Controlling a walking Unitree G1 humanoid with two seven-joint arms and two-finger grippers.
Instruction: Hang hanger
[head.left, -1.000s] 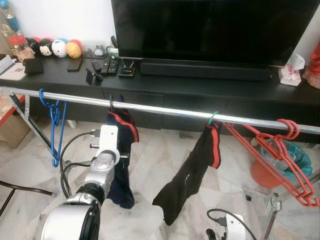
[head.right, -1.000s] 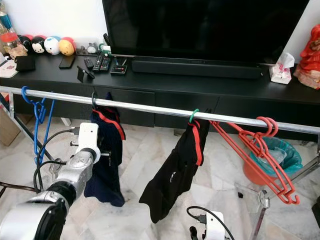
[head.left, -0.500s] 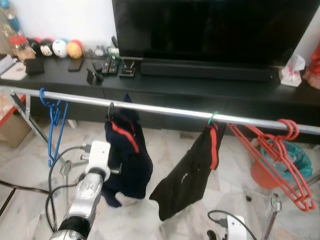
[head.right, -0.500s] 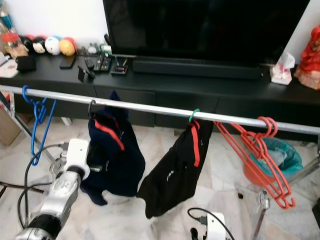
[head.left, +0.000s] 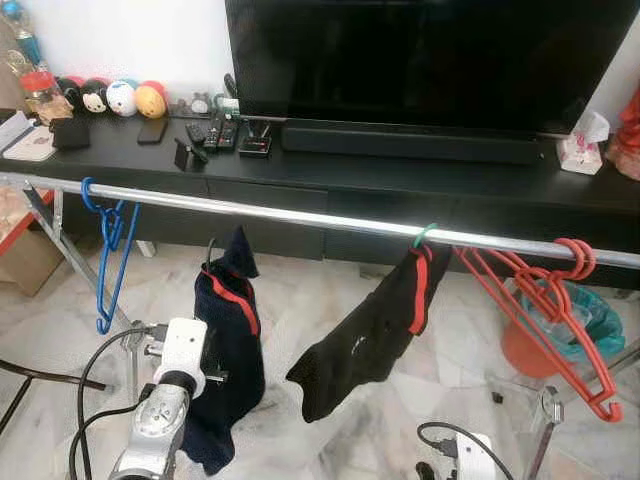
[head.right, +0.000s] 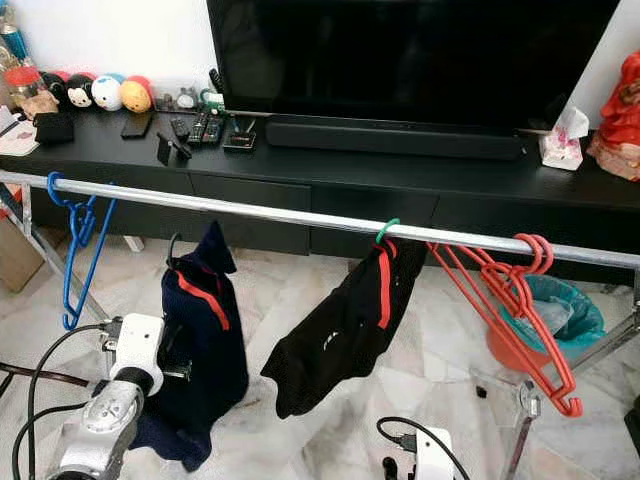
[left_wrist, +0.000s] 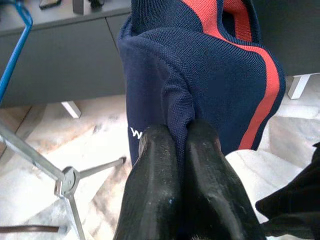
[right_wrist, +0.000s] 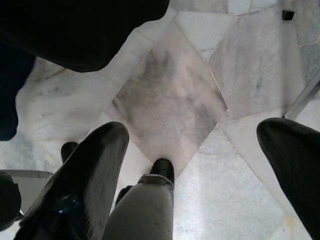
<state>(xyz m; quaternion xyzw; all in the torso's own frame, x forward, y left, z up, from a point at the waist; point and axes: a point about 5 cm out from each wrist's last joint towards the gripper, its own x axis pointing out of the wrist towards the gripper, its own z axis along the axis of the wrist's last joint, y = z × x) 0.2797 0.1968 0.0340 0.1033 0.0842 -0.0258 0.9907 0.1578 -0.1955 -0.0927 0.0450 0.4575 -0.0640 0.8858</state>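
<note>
A silver rail (head.left: 300, 216) runs across in front of a black TV stand. My left gripper (left_wrist: 181, 136) is shut on a fold of a navy garment with a red stripe (head.left: 228, 335). The garment sits on a dark hanger whose hook (head.left: 209, 246) is below the rail and apart from it. A black garment with red trim (head.left: 368, 330) hangs from a green hook (head.left: 426, 235) on the rail, swung leftward. Blue hangers (head.left: 108, 250) hang at the rail's left end, red hangers (head.left: 552, 305) at its right. My right gripper (right_wrist: 192, 131) is open and points down at the marble floor.
The black TV stand (head.left: 400, 168) with a large TV (head.left: 420, 50) lies behind the rail, with remotes and round toys on its left part. An orange bin with a teal bag (head.left: 530, 345) stands at the right. Rack legs (head.left: 62, 250) and black cables (head.left: 95, 370) cross the floor.
The navy garment's hanger hook has left the rail and dropped below it. My left arm has pulled down and back with the garment. The black garment has swung to the left.
</note>
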